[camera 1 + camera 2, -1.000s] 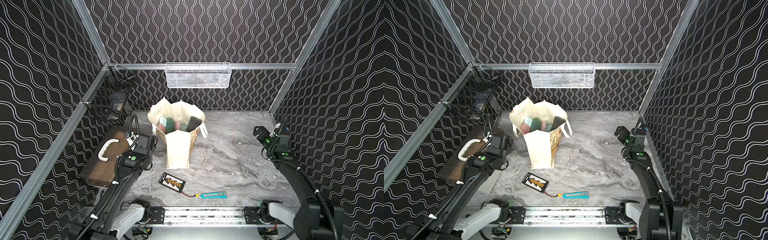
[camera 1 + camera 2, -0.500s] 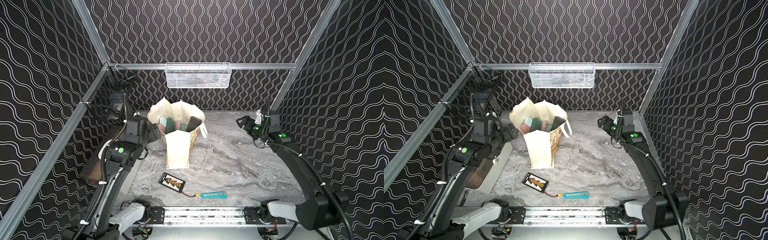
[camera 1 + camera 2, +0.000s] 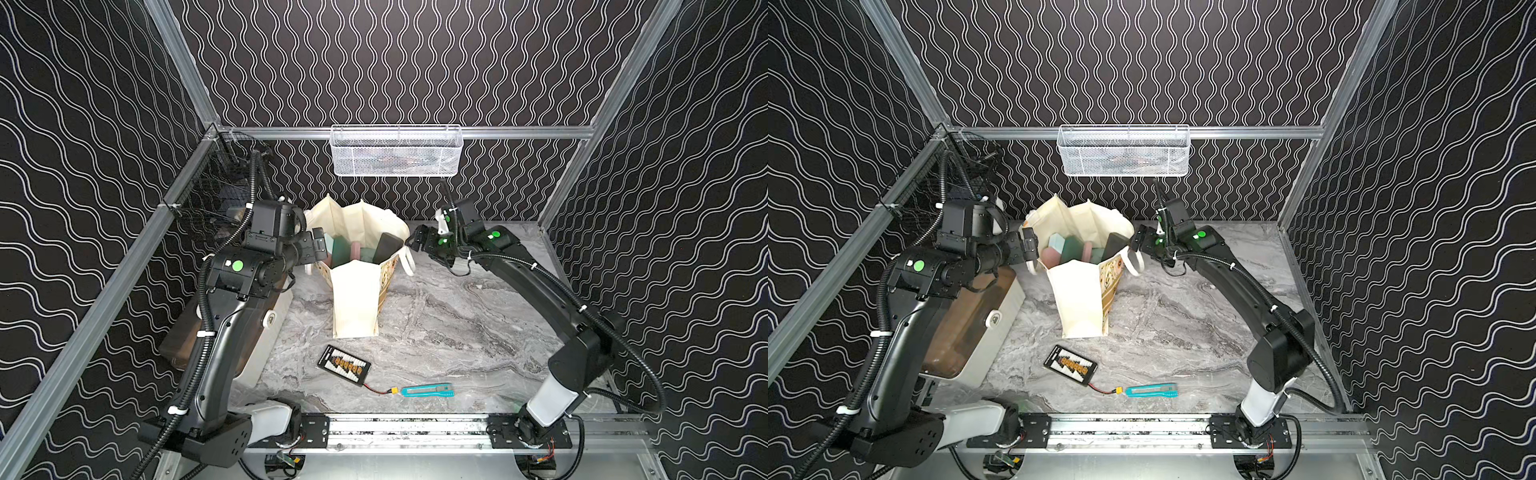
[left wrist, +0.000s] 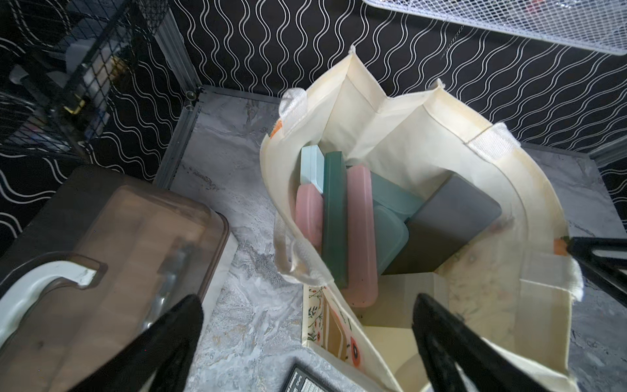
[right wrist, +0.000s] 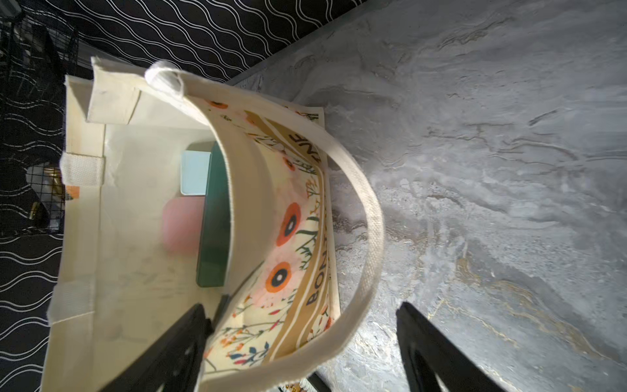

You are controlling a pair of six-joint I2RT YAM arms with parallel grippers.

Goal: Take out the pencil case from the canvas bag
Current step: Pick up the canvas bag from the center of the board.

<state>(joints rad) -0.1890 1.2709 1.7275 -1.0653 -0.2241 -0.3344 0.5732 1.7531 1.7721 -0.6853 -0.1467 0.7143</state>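
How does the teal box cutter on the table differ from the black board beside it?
The box cutter is teal, long and slim; the black board is a wider rectangle with rows of gold contacts. The board trails a red wire with a yellow plug; the cutter has none. The board lies nearer the canvas bag. Both lie flat on the marble table.

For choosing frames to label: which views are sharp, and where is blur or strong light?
Both top views: sharp, evenly lit, canvas bag included. Left wrist view: cases in the bag sharp, the near fingers dark and soft. Right wrist view: the bag's inside blurred, the pink case smeared; the table sharp and bright.
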